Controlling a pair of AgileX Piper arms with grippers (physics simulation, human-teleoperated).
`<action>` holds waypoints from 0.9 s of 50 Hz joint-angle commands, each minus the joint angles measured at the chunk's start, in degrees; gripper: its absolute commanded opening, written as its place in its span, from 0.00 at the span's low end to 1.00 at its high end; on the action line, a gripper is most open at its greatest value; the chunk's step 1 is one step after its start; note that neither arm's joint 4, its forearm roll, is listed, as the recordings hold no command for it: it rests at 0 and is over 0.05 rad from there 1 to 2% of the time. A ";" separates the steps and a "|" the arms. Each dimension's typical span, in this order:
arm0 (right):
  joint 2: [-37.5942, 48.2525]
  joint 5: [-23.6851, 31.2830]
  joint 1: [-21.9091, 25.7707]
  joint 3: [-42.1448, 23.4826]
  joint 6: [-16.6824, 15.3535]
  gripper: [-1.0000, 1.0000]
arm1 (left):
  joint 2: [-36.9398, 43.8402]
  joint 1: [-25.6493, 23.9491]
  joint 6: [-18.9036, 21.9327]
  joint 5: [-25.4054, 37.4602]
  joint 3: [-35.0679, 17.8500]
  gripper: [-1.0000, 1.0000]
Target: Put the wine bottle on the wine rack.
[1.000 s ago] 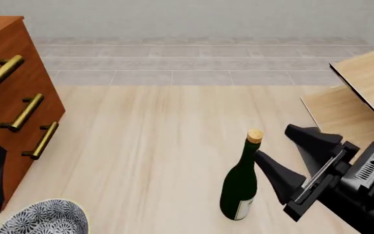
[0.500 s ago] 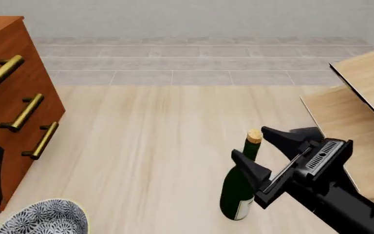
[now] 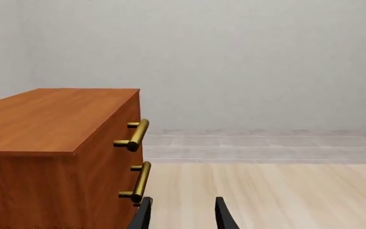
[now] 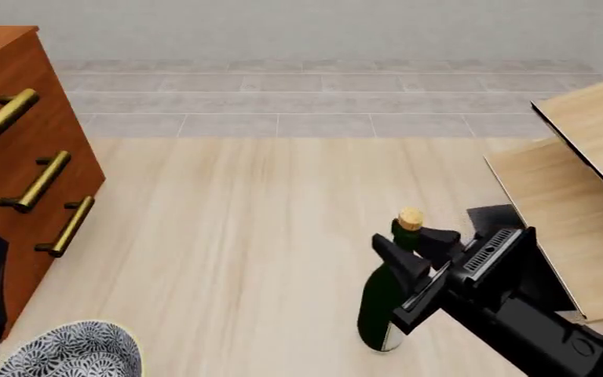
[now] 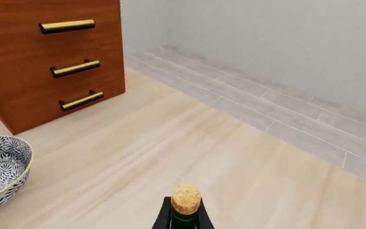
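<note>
The dark green wine bottle [image 4: 383, 302] stands upright on the table at the near right, tan cork [image 4: 411, 218] on top. My right gripper [image 4: 419, 244] reaches in from the right, and its black fingers press against both sides of the neck just below the cork. The right wrist view shows the cork [image 5: 186, 199] with a finger tight on either side of the neck. The pale wood wine rack [image 4: 584, 161] rises at the right edge, behind the right arm. My left gripper [image 3: 183, 217] is open with nothing in it, low at the left next to the cabinet.
A reddish-brown drawer cabinet [image 4: 19, 149] with brass handles fills the left side. A blue-and-white patterned bowl [image 4: 71, 353] sits at the near left corner. Grey tiled floor [image 4: 323, 94] runs beyond the table's far edge.
The right gripper has moved left onto the bottle. Its fingers, wide apart a second ago, have narrowed around the neck. The bottle and the left arm have stayed put.
</note>
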 commanded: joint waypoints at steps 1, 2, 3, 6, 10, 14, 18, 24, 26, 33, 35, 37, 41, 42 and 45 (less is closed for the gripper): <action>-0.95 0.37 -0.20 0.05 -0.02 0.00 | 0.00 0.07 0.45 -0.15 -0.05 1.00; -1.17 0.49 -0.26 0.07 0.01 0.00 | 0.00 0.07 0.38 -0.06 -0.09 1.00; -1.34 0.57 -0.30 0.12 -0.08 0.00 | 0.00 0.00 0.37 -0.03 -0.10 1.00; -1.60 0.59 -0.26 0.26 -0.47 0.00 | 0.00 -0.15 0.40 -0.02 -0.09 1.00; -2.68 1.30 -0.57 0.30 -0.45 0.00 | 0.00 -0.24 0.51 -0.29 0.25 1.00; -5.11 3.19 -0.93 0.13 -0.40 0.00 | 0.00 -0.38 0.60 -0.42 0.32 1.00; -8.96 6.74 -0.41 -0.67 0.30 0.00 | 0.00 -0.55 0.73 -0.47 0.33 1.00; -16.63 14.01 -0.18 -2.98 2.77 0.00 | 0.00 -0.92 0.90 -0.33 -0.02 1.00; -17.91 15.48 -0.47 -3.56 1.67 0.00 | 0.00 -0.94 0.85 -0.25 -0.16 1.00; -22.66 22.96 -2.39 -7.16 2.51 0.00 | 0.00 -1.04 0.79 0.13 -0.55 1.00; -24.58 23.95 -2.11 -7.59 2.52 0.00 | 0.00 -1.08 0.82 0.01 -0.51 1.00; -24.98 26.53 -3.85 -9.09 1.83 0.00 | 0.00 -1.02 0.61 0.04 -0.59 1.00; -26.96 30.10 -5.87 -11.22 4.40 0.00 | 0.00 -0.96 0.28 0.12 -0.80 1.00; -26.76 32.02 -8.58 -12.33 5.38 0.00 | 0.00 -0.88 0.32 0.05 -0.79 1.00; -28.15 34.52 -9.51 -13.95 7.54 0.00 | 0.00 -0.84 0.08 0.06 -0.78 1.00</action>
